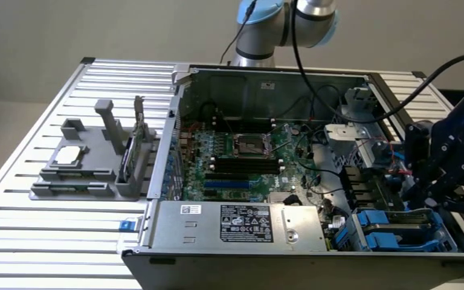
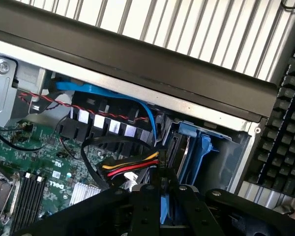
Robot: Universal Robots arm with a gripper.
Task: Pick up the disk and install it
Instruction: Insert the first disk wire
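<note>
Wrist view gives us the disk (image 2: 163, 205), a flat drive seen edge-on by its blue plastic frame, sitting inside the open dark metal computer case (image 1: 296, 270). Just beside it runs one bundle of yellow, red and black wires (image 2: 132, 169). One blue plastic drive bay (image 2: 201, 150) stands near, and one blue flat cable (image 2: 113, 96) further off. Around lie one green motherboard (image 1: 292, 158), one silver power-supply box (image 1: 240, 223) and one grey plastic holder (image 1: 87, 175) on the slatted metal table (image 1: 22, 241).
</note>
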